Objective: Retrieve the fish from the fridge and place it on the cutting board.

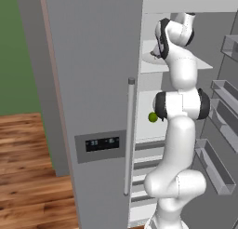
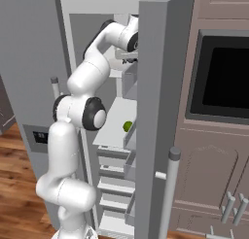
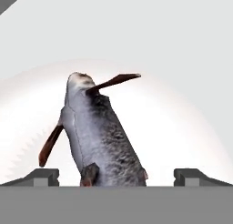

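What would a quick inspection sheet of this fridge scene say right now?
Surface: white fridge shelf, arm reaching over it.
Job's things: fridge open; fish lying on a round white plate, between the finger tips; cutting board: nothing seen.
Clutter: small green ball on a lower shelf.
Grippers: gripper open, fingers either side of the fish, not closed on it.
Cables: nothing seen.
Surroundings: wooden floor, green wall, brown cabinets with a dark built-in oven.
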